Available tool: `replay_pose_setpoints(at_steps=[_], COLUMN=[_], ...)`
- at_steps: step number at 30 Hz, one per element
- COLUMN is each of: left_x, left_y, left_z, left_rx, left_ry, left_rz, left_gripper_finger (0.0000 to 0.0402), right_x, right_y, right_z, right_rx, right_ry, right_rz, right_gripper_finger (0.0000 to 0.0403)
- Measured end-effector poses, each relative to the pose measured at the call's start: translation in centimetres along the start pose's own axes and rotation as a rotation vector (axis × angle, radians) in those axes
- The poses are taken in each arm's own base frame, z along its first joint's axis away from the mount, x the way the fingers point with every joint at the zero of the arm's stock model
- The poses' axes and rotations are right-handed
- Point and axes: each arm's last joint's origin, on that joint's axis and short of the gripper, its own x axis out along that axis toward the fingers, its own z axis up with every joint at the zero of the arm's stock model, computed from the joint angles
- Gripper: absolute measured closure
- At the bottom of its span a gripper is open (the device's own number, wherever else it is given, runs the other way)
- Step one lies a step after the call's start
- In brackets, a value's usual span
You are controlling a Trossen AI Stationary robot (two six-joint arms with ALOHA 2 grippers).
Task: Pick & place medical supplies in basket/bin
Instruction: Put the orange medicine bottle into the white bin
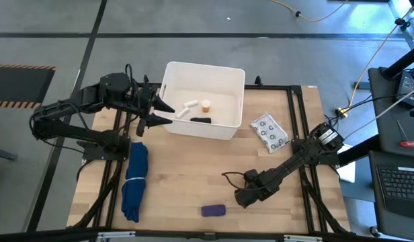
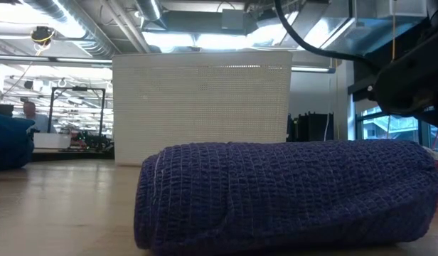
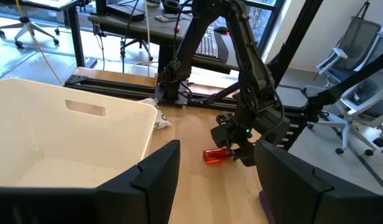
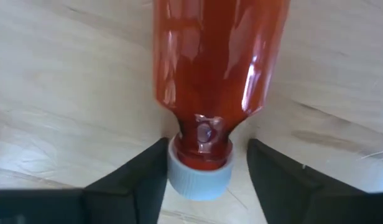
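Observation:
The red tube [image 4: 219,56] lies on the table with its pale cap [image 4: 199,177] toward my right gripper [image 4: 207,143]. That gripper is open, with a finger on either side of the cap. From the left wrist view the red tube [image 3: 214,155] lies flat under my right gripper [image 3: 240,146]. My left gripper [image 1: 160,111] is open and hovers at the left wall of the white bin [image 1: 172,70]. In the bin lie two white rolls [image 1: 187,107], the orange vial [image 1: 205,105] and a black piece [image 1: 201,120]. The purple oblong [image 1: 213,210] and the blister pack [image 1: 269,131] rest on the table. My right gripper has its fingers level with the table on both sides of the tube's cap [image 4: 179,177]. One finger [image 4: 148,174] stands right at the cap's side, and I cannot tell whether it touches. The other finger [image 4: 272,177] is clearly apart from the cap. The tube lies on the table.
The long folded blue cloth [image 1: 134,181] lies along the table's left side. The purple oblong [image 2: 290,195] fills the low view, with the bin's wall [image 2: 201,107] behind it. Bare wood lies between the cloth and my right gripper [image 1: 242,197]. Black frame rails border the tabletop.

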Motion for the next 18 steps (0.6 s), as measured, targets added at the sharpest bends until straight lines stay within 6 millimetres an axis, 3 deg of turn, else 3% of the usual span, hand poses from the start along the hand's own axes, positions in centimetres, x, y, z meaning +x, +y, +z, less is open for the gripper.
replay_pose_setpoints(at_steps=[12, 18], left_x=[0.0, -0.1], left_y=[0.0, 0.0], left_z=[0.0, 0.0], left_rx=[-0.001, -0.001], left_ry=[0.003, 0.002], left_rz=[0.0, 0.0], left_gripper_finger=[0.0201, 0.0201], right_x=[-0.6, -4.6], right_y=[0.6, 3.1], right_z=[-0.2, -0.7], right_rx=[-0.08, -0.157], right_ry=[-0.01, -0.151], right_rz=[-0.007, 0.102], right_gripper_finger=[0.028, 0.028])
